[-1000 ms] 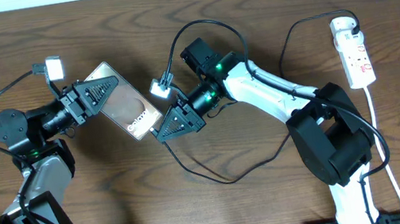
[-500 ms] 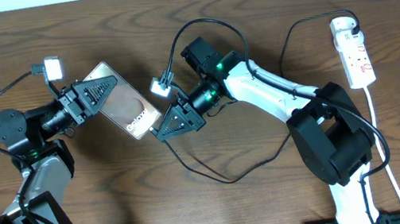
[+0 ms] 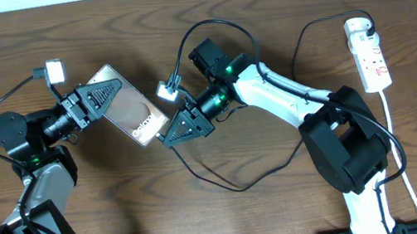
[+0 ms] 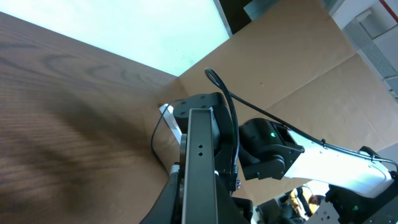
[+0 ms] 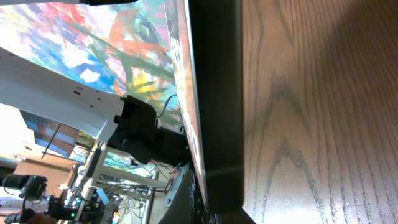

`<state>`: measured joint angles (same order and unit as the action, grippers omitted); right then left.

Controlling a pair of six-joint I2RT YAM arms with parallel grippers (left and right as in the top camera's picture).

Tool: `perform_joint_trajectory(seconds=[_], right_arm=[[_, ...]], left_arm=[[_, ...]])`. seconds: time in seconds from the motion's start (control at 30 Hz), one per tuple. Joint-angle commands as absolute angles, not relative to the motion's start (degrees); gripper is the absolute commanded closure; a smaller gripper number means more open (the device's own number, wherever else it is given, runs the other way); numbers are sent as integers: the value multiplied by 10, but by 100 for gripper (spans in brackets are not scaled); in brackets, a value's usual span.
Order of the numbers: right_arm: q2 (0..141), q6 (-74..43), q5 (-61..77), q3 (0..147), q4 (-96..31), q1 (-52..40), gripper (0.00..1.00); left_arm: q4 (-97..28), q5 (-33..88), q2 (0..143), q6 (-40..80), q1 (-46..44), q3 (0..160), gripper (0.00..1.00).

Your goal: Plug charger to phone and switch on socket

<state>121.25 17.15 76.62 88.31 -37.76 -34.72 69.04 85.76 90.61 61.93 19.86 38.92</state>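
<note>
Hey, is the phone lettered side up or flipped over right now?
Lettered side up. In the overhead view the phone shows its brown face and white Galaxy lettering to the camera, one end in the left gripper.

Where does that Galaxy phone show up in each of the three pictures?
Overhead: the phone is left of centre, tilted, with its brown face towards the camera.
Left wrist: bottom centre, seen edge-on as an upright grey slab.
Right wrist: centre, seen edge-on as a dark strip running from top to bottom.
Shared landmark: the wooden table.
</note>
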Motion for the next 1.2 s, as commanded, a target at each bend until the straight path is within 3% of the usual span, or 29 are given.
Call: perform_joint_trajectory(seconds=[0.0, 0.67, 0.87, 1.17], right_arm=[[1210, 172, 799, 889, -366, -341, 99], [1210, 167, 790, 889, -368, -341, 99], [1210, 74, 653, 889, -373, -341, 99], [1210, -134, 256, 889, -446, -341, 99]], left_arm=[[690, 900, 899, 637, 192, 383, 93], [691, 900, 899, 644, 195, 383, 93], [691, 891, 899, 641, 226, 383, 93], [691, 900, 899, 641, 281, 383, 93]])
